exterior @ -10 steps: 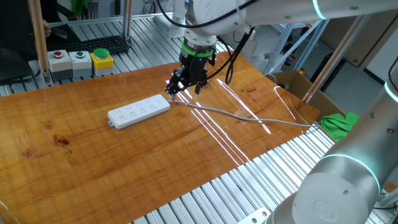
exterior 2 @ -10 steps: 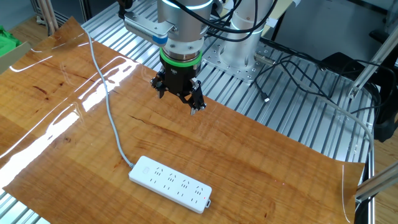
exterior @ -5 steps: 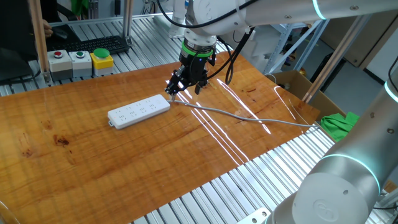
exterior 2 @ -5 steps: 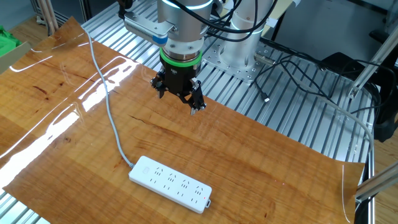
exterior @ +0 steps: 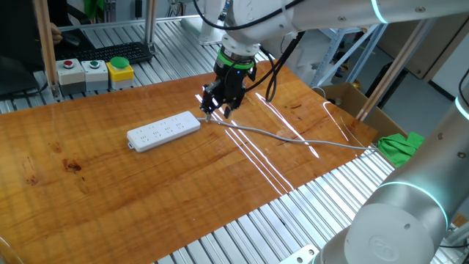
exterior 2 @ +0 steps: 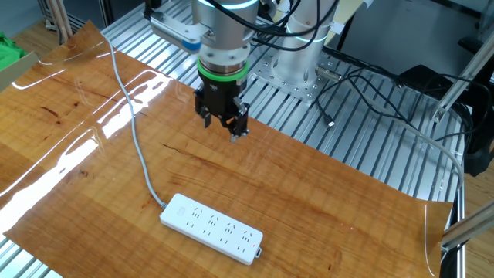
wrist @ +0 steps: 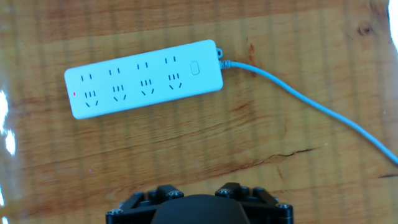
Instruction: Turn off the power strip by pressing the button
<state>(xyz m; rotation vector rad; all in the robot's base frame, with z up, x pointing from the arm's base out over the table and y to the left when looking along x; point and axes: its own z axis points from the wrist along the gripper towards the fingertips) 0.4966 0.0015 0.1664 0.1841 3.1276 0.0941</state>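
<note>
The power strip (exterior: 163, 130) is a long white bar lying flat on the wooden table (exterior: 146, 191). It also shows in the other fixed view (exterior 2: 211, 228) and in the hand view (wrist: 143, 78). Its oval button (wrist: 194, 67) sits at the cable end, and a small red light (wrist: 74, 94) shows at the opposite end. The thin grey cable (exterior: 293, 138) runs off to the right. My gripper (exterior: 215, 110) hangs above the table just beyond the strip's cable end, apart from it. The other fixed view shows a gap between the fingertips.
A box with red, green and yellow buttons (exterior: 95, 72) and a keyboard (exterior: 117, 51) stand behind the table. A cardboard box (exterior: 344, 95) and green cloth (exterior: 399, 145) are at the right. A second arm's base (exterior: 399, 220) fills the near right corner.
The gripper has stayed almost in place near the strip's cable end. The power strip has not moved.
</note>
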